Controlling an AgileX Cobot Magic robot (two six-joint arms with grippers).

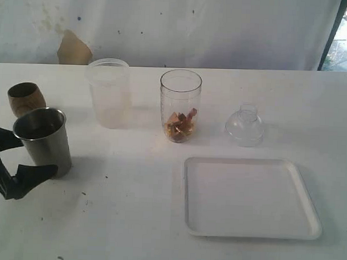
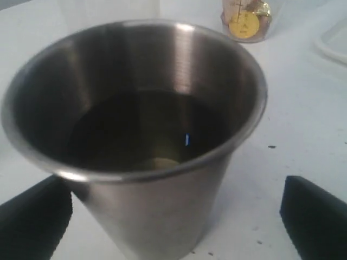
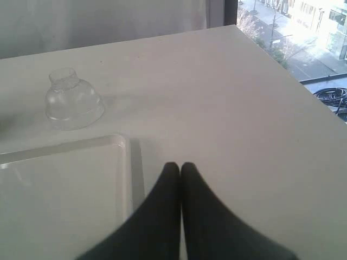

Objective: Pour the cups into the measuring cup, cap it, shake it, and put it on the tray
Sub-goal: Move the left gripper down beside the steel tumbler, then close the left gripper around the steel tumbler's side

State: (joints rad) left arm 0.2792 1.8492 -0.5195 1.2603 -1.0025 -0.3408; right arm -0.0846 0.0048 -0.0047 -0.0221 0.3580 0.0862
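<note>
The steel tumbler [image 1: 43, 138] stands at the table's left, dark inside with a pale piece at its bottom [image 2: 141, 108]. My left gripper [image 1: 38, 155] is open around it, one finger [image 2: 32, 222] on each side, with a gap on at least one side. Behind it sits the brown wooden cup [image 1: 26, 98]. The frosted plastic cup [image 1: 109, 93] and the clear measuring cup [image 1: 180, 104], with brown and gold pieces at its bottom [image 2: 246, 21], stand mid-table. The white tray [image 1: 250, 224] lies front right. My right gripper [image 3: 180, 168] is shut and empty beside the tray's rim [image 3: 127, 162].
A small clear dome lid [image 1: 245, 125] sits behind the tray, also seen as a clear dome lid [image 3: 73, 100] in the right wrist view. The table's right edge [image 3: 303, 89] drops off by a window. A brown paper scrap [image 1: 73, 48] leans on the back wall.
</note>
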